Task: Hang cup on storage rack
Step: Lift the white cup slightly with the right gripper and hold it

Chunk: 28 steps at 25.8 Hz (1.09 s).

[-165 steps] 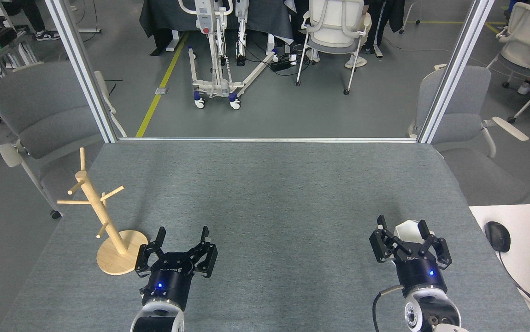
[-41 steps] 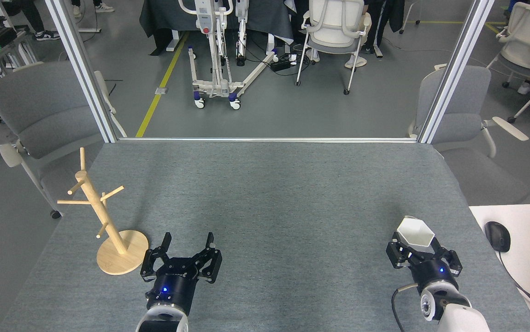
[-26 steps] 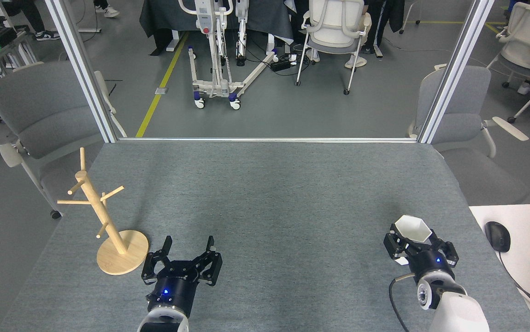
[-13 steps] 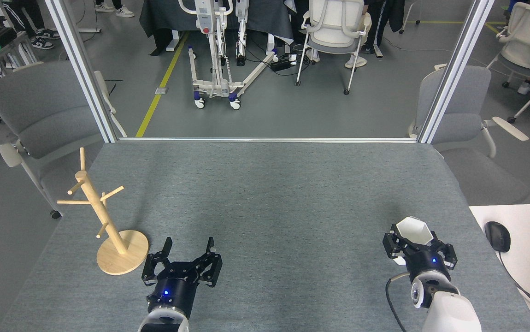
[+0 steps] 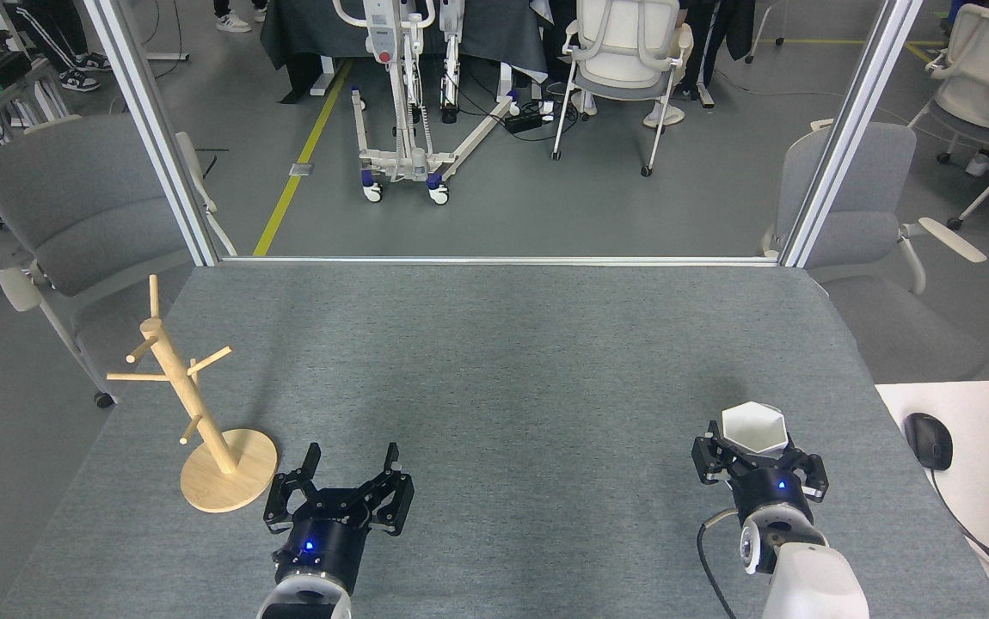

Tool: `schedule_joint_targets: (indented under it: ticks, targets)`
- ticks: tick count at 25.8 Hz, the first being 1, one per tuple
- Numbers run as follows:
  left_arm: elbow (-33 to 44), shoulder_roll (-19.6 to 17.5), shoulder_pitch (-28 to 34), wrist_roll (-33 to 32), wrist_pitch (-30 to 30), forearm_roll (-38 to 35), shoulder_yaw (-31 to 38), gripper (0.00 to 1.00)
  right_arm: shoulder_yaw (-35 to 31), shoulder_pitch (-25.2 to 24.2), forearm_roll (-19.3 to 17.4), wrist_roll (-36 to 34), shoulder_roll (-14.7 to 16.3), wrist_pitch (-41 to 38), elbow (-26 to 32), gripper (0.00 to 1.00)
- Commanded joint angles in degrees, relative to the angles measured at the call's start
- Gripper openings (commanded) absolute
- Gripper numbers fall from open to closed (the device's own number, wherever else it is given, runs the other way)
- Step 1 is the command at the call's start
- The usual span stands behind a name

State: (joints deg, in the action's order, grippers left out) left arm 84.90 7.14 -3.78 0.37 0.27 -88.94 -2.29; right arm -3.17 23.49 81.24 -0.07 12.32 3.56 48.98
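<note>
The right gripper [image 5: 758,458], clamped on the small white hexagon-rimmed cup [image 5: 753,428], sits far right of the light wooden peg rack [image 5: 189,402], just beside which the spread-fingered, empty left gripper [image 5: 347,478] waits much nearer.

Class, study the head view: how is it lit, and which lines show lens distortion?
Head view: soft, even overhead light; the storage rack casts only a faint shadow on the grey table; both metal posts splay outward, a wide-angle effect; everything looks sharp.
</note>
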Motion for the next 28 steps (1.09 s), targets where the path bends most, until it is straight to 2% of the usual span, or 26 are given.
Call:
schedule_joint_targets:
  ticks: [1, 28]
  targets:
    - [0.00, -0.02, 0.00, -0.02, -0.01, 0.00, 0.01, 0.99, 0.44, 0.06, -0.03, 0.07, -0.36, 0.57, -0.02, 0.99]
    - [-0.62, -0.10, 0.00, -0.02, -0.01, 0.00, 0.10, 0.99, -0.61, 0.59, -0.12, -1.69, -0.19, -0.05, -0.02, 0.96]
